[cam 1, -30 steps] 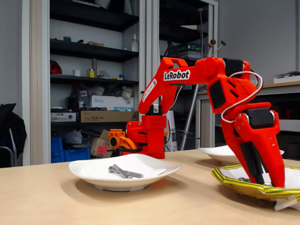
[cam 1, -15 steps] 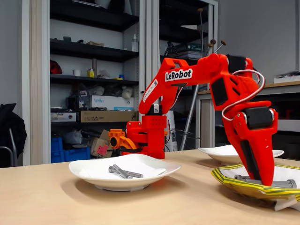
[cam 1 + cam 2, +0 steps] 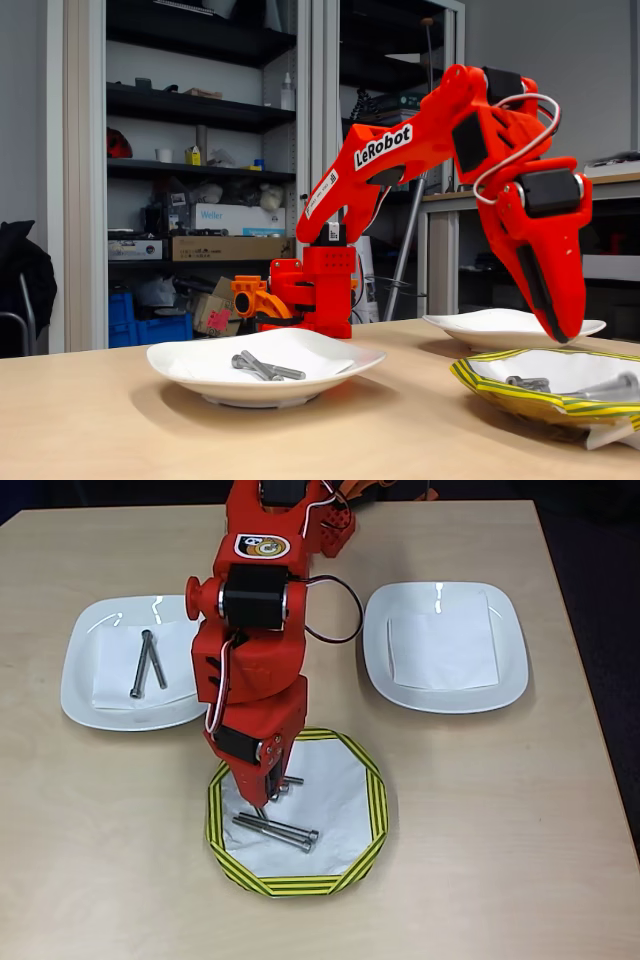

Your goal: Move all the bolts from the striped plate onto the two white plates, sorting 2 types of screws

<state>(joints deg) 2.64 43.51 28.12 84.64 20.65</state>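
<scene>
Claw [image 3: 558, 330], lifted clear of the striped plate [image 3: 372, 798], narrow and seemingly empty; long bolts [image 3: 276, 829] left at its 6 o'clock: pick missed.

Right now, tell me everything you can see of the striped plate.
The striped plate is an eight-sided shallow dish, paper by the look, with a yellow rim crossed by dark stripes and a white inside. It lies flat on the wooden table at the near edge in the overhead view, apart from both white plates. Long bolts lie across its inside, with smaller ones partly hidden under the gripper, which hangs above it without touching.
</scene>
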